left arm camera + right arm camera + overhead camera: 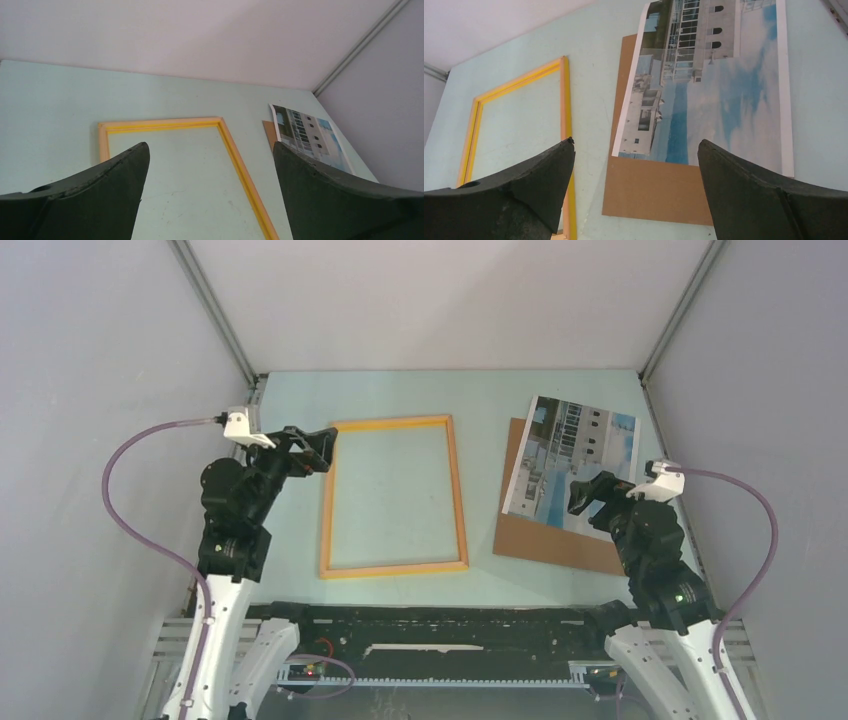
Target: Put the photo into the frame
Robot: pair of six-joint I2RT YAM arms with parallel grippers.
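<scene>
The photo (570, 455), picture side up with a white building and blue sky, lies tilted on a brown fibreboard sheet (540, 535) at the right; it also shows in the right wrist view (714, 95) and the left wrist view (310, 137). The orange-yellow frame (456, 490) lies flat and empty at the table's middle, and shows in the left wrist view (240, 165) and the right wrist view (565, 100). My left gripper (322, 447) is open and empty at the frame's far left corner. My right gripper (590, 495) is open and empty above the photo's near edge.
Grey enclosure walls (100, 360) close in the pale green table (390, 490) on three sides. A black rail (430, 625) runs along the near edge between the arm bases.
</scene>
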